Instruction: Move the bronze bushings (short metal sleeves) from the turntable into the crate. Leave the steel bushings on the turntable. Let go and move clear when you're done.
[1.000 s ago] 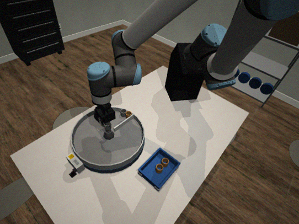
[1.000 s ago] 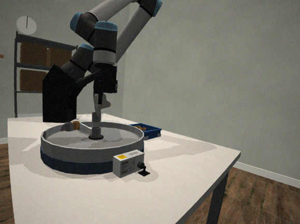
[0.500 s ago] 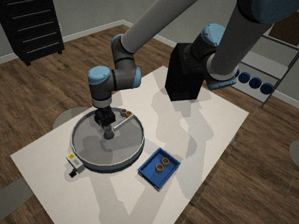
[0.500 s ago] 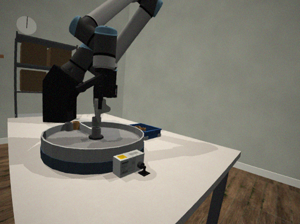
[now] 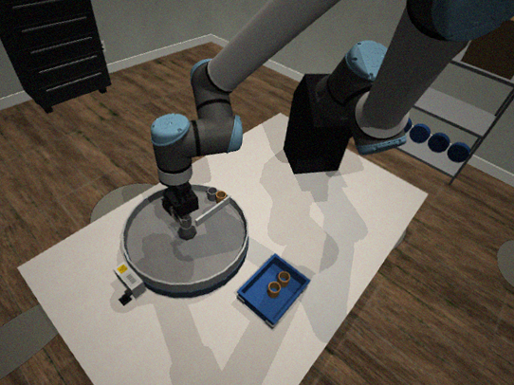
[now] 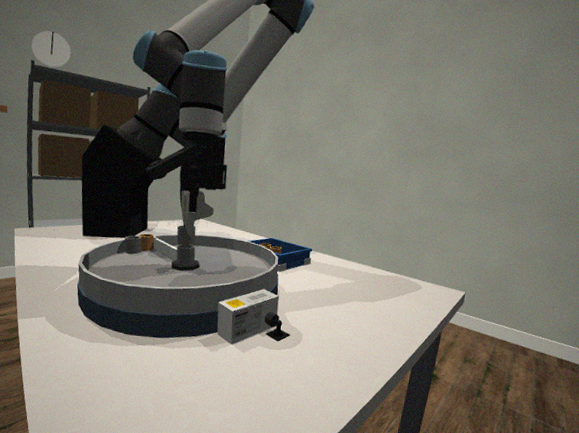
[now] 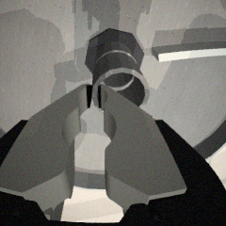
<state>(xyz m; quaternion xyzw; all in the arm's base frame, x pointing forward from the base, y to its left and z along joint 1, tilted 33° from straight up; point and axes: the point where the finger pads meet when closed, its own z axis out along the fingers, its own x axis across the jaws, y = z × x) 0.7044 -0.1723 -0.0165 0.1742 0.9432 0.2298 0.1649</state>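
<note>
- Presently my pincer (image 5: 182,215) (image 6: 188,222) (image 7: 95,87) is pressed together on the wall of a steel bushing (image 5: 186,221) (image 6: 186,234) (image 7: 144,95), one finger seemingly inside the ring; such a thin bite could let it swing or slip.
- That bushing hangs over or just beside the hub (image 5: 187,233) (image 6: 186,259) (image 7: 113,38); if I lower it off-centre, it could catch the hub's edge and tip.
- By the top view, with the turntable (image 5: 185,281) (image 6: 169,297) (image 7: 217,142) as my dial, the bronze bushing (image 5: 220,197) (image 6: 146,241) I still need stands near one o'clock, just beside another steel bushing (image 5: 211,194) (image 6: 132,244). Crowding there could make me nudge or grab the wrong one.
- The white bar (image 5: 212,210) (image 6: 166,243) (image 7: 188,55) also points to one o'clock and could foul a finger.
- The crate (image 5: 253,310) (image 6: 294,256) lies at four o'clock, with two bronze bushings inside; carrying my steel one there would be a sorting mistake.
- Dim light greys the colours, so I could misjudge metals.
</note>
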